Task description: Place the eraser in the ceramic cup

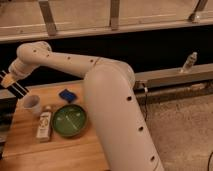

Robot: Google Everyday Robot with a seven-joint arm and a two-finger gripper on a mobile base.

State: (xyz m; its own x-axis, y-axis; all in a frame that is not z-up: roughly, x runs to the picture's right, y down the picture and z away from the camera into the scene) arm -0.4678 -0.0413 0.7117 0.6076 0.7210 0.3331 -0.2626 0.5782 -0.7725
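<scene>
I have the eraser, a black block with thin white stripes, pinched in the hand, whose fingers are pressed tight on it at the far left edge of the view. It hangs tilted, just above and to the left of the ceramic cup, not yet over the rim.

My worry is the release. The eraser looks longer than the cup is wide, so if I let go while it lies slanted it could bridge the rim or tip off onto the tabletop. Lowering off-centre could also nudge the light cup toward the tabletop's left edge, which is close.

The labelled bottle stands just in front of the cup and the green dish sits beside that; the blue pad lies to the cup's right. So the open room is from above only, and I judge a straight descent safest.
</scene>
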